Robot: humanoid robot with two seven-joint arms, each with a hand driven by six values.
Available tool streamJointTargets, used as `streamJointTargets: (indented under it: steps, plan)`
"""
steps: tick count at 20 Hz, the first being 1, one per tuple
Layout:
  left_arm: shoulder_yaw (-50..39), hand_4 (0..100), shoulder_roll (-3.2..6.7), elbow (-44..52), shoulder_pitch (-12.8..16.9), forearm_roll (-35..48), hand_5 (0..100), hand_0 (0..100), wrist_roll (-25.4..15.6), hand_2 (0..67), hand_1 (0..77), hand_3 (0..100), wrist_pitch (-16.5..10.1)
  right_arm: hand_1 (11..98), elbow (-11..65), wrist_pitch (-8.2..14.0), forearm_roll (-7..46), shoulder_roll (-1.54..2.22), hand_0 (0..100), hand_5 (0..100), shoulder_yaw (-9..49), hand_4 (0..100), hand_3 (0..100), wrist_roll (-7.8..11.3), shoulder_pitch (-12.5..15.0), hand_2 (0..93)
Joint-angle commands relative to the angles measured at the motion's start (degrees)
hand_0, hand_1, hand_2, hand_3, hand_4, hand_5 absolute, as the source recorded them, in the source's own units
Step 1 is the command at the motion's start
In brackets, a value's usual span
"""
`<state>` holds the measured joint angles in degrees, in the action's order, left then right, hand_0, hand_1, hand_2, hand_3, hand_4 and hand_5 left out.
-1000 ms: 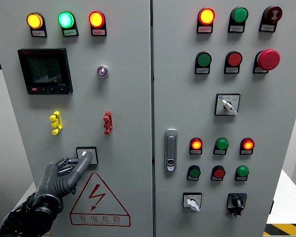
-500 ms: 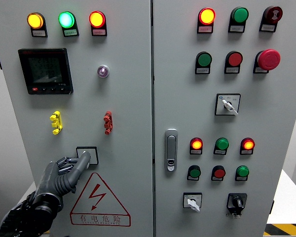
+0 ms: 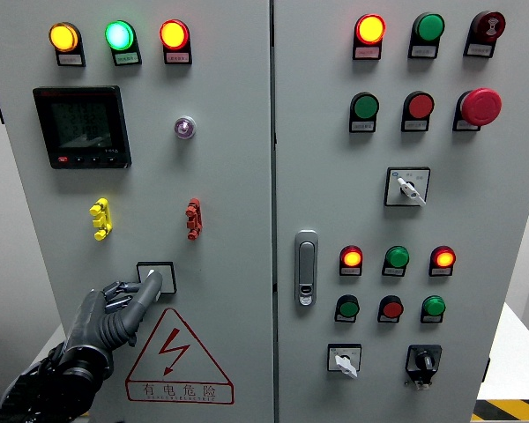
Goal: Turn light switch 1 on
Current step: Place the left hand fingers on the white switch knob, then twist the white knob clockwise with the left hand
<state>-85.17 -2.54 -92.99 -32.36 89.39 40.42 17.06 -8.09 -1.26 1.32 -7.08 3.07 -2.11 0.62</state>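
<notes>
The red warning triangle (image 3: 178, 354) on the left door is showing a lightning bolt above the characters 有电危险; the small tags under the lamps are too fine to read. A grey metal cabinet (image 3: 238, 176) with two flat doors is filling the view, and a strip of yellow-black hazard tape (image 3: 510, 410) is showing on the floor at lower right. The left hand (image 3: 106, 322), dark and jointed, is reaching up from the lower left, its thumb stretching out with the tip touching the switch (image 3: 156, 276), a small square plate just above the triangle; the other fingers are curling in. A black meter (image 3: 81, 127) with a dim screen is sitting above, under round amber, green and red lamps (image 3: 117, 35). A chrome handle (image 3: 306, 267) is standing upright on the right door.
</notes>
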Motion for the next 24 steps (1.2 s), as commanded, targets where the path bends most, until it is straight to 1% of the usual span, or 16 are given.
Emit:
streamJointTargets:
  steps: [1, 2, 4, 5, 6, 10, 11, 12, 14, 15, 16, 17, 18, 21, 22, 24]
  plan:
    - [0.0, 100, -0.01, 0.0, 0.0, -0.1, 100, 33, 0.0, 48.3, 54.2, 97, 0.1, 19.9, 0.0, -0.1, 0.0, -0.04, 0, 10, 0.0, 19, 20, 0.00, 0.0, 0.0]
    - [0.0, 100, -0.01, -0.1, 0.0, 0.0, 100, 34, 0.0, 48.3, 54.2, 97, 0.1, 19.9, 0.0, 0.0, 0.0, 0.05, 0, 10, 0.0, 19, 20, 0.00, 0.0, 0.0]
    - [0.0, 100, -0.01, 0.0, 0.0, 0.0, 100, 40, 0.0, 48.3, 54.0, 97, 0.1, 20.1, 0.0, 0.0, 0.0, 0.05, 0, 10, 0.1, 19, 20, 0.00, 0.0, 0.0]
    - [0.0, 100, -0.01, -0.1, 0.0, -0.1, 100, 42, 0.0, 48.3, 53.9, 97, 0.1, 20.0, 0.0, -0.1, 0.0, -0.04, 0, 10, 0.0, 19, 20, 0.00, 0.0, 0.0]
    - [0.0, 100, -0.01, -0.1, 0.0, -0.1, 100, 44, 0.0, 48.3, 53.4, 97, 0.1, 19.5, 0.0, -0.1, 0.0, 0.05, 0, 10, 0.0, 19, 20, 0.00, 0.0, 0.0]
    - [0.0, 100, -0.01, -0.1, 0.0, 0.0, 100, 49, 0.0, 48.4, 52.3, 97, 0.1, 19.7, 0.0, 0.0, 0.0, 0.05, 0, 10, 0.0, 19, 20, 0.00, 0.0, 0.0]
    - [0.0, 100, -0.01, -0.1, 0.0, 0.0, 100, 49, 0.0, 48.4, 52.3, 97, 0.1, 19.4, 0.0, -0.1, 0.0, 0.05, 0, 10, 0.0, 19, 20, 0.00, 0.0, 0.0]
    - [0.0, 100, -0.01, -0.1, -0.1, 0.0, 100, 50, 0.1, 48.4, 52.2, 97, 0.1, 19.4, 0.0, -0.1, 0.0, -0.04, 0, 10, 0.0, 19, 20, 0.00, 0.0, 0.0]
    - [0.0, 100, -0.01, -0.1, 0.0, -0.1, 100, 52, 0.0, 48.4, 51.7, 97, 0.1, 20.0, 0.0, 0.0, 0.0, -0.04, 0, 10, 0.0, 19, 20, 0.00, 0.0, 0.0]
    - [0.0, 100, -0.01, -0.1, -0.1, -0.1, 100, 52, 0.0, 48.5, 51.0, 97, 0.1, 20.0, 0.0, -0.1, 0.0, 0.05, 0, 10, 0.0, 19, 20, 0.00, 0.0, 0.0]
    - [0.0, 100, -0.09, 0.0, -0.2, -0.1, 100, 53, 0.1, 48.5, 50.1, 97, 0.1, 19.5, 0.0, -0.1, 0.0, -0.04, 0, 10, 0.0, 19, 20, 0.00, 0.0, 0.0]
    - [0.0, 100, -0.09, -0.1, -0.2, -0.1, 100, 53, 0.0, 48.5, 49.1, 97, 0.1, 19.5, 0.0, -0.1, 0.0, -0.04, 0, 10, 0.0, 19, 20, 0.00, 0.0, 0.0]
    - [0.0, 100, -0.09, -0.1, -0.2, -0.1, 100, 54, 0.1, 48.6, 48.2, 97, 0.2, 19.5, 0.0, -0.1, 0.0, 0.05, 0, 10, 0.0, 19, 20, 0.00, 0.0, 0.0]
    - [0.0, 100, -0.18, -0.1, -0.3, -0.1, 100, 54, 0.1, 48.8, 46.7, 97, 0.2, 19.8, 0.0, -0.1, 0.0, 0.05, 0, 10, 0.1, 19, 20, 0.00, 0.0, 0.0]
    - [0.0, 100, -0.27, -0.1, -0.3, -0.2, 100, 55, 0.0, 48.8, 45.9, 97, 0.2, 19.8, 0.0, 0.0, 0.0, -0.04, 0, 10, 0.0, 19, 20, 0.00, 0.0, 0.0]
    - [0.0, 100, -0.36, -0.1, -0.3, -0.2, 100, 55, 0.1, 48.9, 45.6, 97, 0.2, 19.3, 0.0, -0.1, 0.0, -0.04, 0, 10, 0.1, 19, 20, 0.00, 0.0, 0.0]
